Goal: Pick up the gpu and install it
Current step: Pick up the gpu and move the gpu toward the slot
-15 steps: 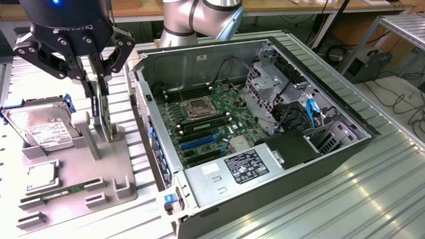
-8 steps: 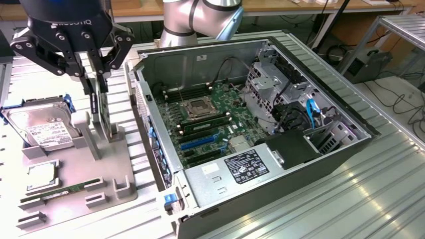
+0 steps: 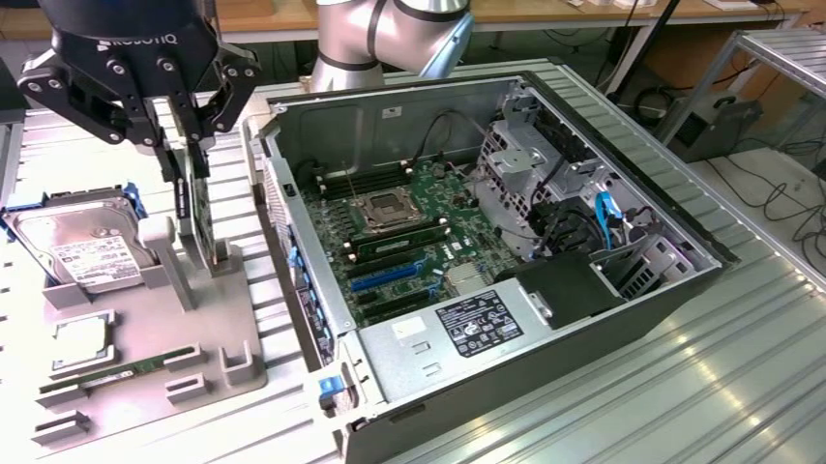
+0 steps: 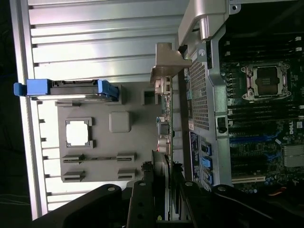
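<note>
Exterior view's left shows the gripper [image 3: 185, 155] clamped on the upright gpu [image 3: 191, 222] over the tray [image 3: 142, 338], beside the case [image 3: 543, 377]: pickup seems in hand, and installing likely demands careful slot alignment.

On the tabletop [image 3: 671, 387] you find the tray [image 3: 142, 319] at the exterior view's left, the open case [image 3: 374, 126] just beside it at the right. On the tray the hard drive [image 3: 77, 246] leans at the left — the gpu [image 3: 193, 213] stands upright between it and the case, clamped in the claw [image 3: 185, 145].
</note>
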Controlling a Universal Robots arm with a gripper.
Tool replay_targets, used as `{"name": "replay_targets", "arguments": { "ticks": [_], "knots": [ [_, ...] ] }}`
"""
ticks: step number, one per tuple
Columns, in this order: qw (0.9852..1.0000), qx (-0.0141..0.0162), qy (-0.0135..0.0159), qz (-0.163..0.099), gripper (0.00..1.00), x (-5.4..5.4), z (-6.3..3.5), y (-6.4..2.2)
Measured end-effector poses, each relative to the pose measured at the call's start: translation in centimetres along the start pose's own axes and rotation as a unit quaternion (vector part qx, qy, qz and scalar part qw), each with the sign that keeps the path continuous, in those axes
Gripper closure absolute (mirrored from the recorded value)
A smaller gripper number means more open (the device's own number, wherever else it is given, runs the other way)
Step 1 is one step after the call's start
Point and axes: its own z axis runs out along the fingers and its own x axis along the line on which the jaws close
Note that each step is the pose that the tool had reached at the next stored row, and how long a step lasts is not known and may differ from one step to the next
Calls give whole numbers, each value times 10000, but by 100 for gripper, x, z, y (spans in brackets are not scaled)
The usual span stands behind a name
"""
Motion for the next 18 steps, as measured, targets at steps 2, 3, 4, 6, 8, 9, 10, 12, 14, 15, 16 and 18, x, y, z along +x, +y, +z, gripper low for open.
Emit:
{"name": "replay_targets", "arguments": {
  "ticks": [2,3,4,6,8,9,10,12,14,15,16,18],
  "knots": [
    [10000,7,0,-1,74,-11,0,1],
    [10000,8,-1,0,74,-21,1,2],
    [10000,13,-1,0,74,-53,2,4],
    [10000,14,-2,-1,74,-102,4,8],
    [10000,15,-1,-1,74,-124,5,9],
    [10000,15,-2,-1,74,-134,6,10],
    [10000,16,-1,-1,74,-142,6,11],
    [10000,19,-2,-1,74,-154,7,11],
    [10000,22,-2,-1,74,-170,8,13],
    [10000,24,-2,-1,74,-175,9,13],
    [10000,25,-3,0,74,-178,9,13],
    [10000,28,-2,-1,74,-195,9,15]
  ]
}}
